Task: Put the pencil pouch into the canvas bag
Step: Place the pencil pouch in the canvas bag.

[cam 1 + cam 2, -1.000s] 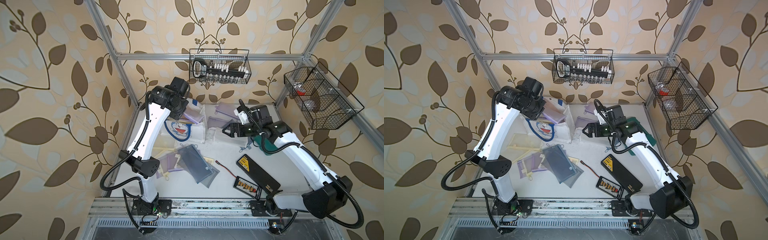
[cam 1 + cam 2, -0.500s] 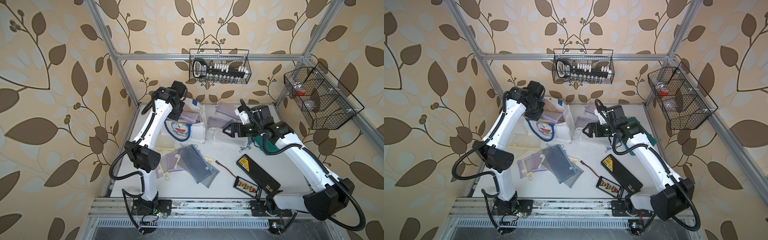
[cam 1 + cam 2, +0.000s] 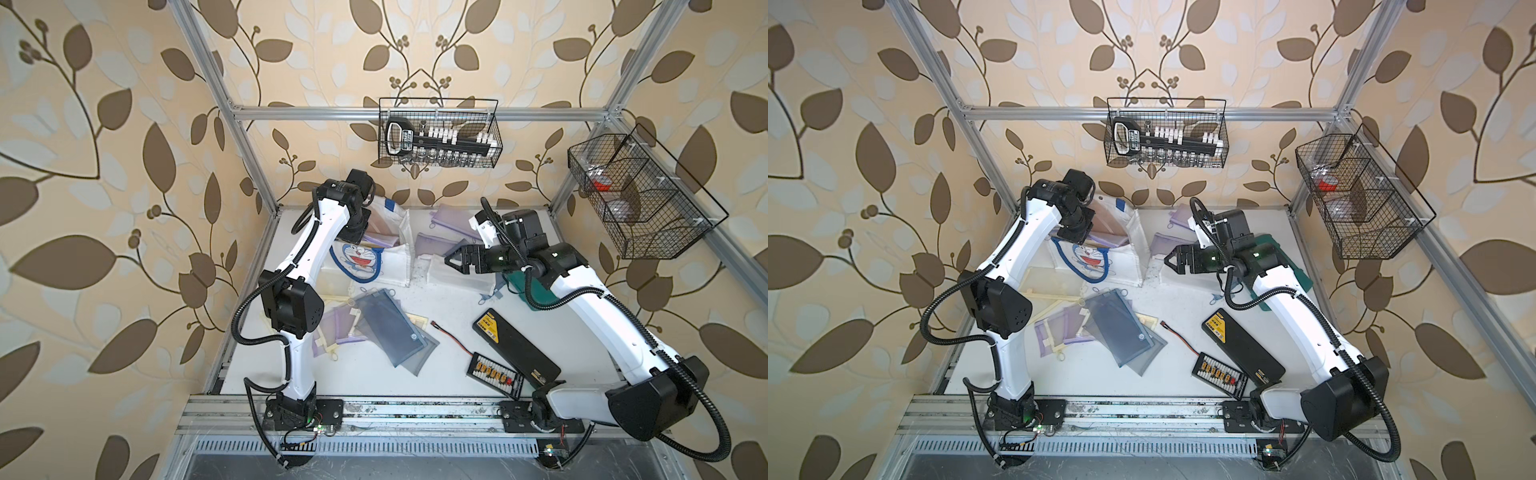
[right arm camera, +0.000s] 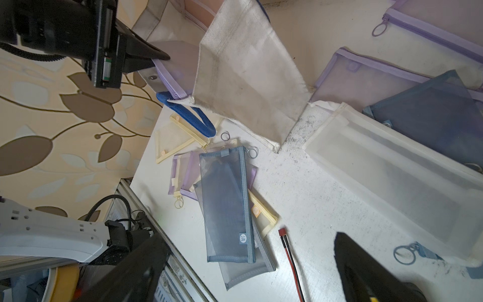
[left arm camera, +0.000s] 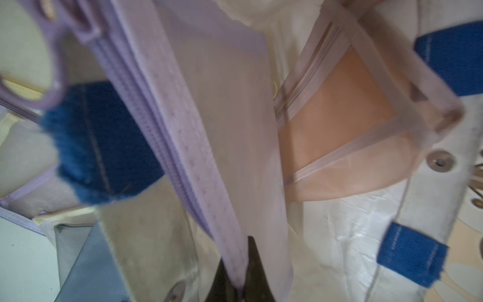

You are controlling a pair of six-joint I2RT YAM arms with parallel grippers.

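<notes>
One white table [image 3: 440,386], strewn with mesh pouches [image 3: 390,328]. Canvas bag [image 3: 395,270] at table's 11 o'clock, mouth open. Lilac pencil pouch [image 5: 198,162] hangs partly down into bag mouth, beside peach pouch [image 5: 337,125] inside. Left gripper [image 5: 239,266] clenched on pencil pouch's zipper edge. Right gripper [image 3: 451,261] at bag's 3 o'clock, jaws spread wide, grasping nothing.

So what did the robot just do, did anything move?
The left arm dipped down, lowering the purple pencil pouch, pinched in the shut left claw, into the mouth of the canvas bag. Nothing was let go. The right claw stayed open in the same spot beside the bag, and the loose blue-grey pouch did not move.
</notes>
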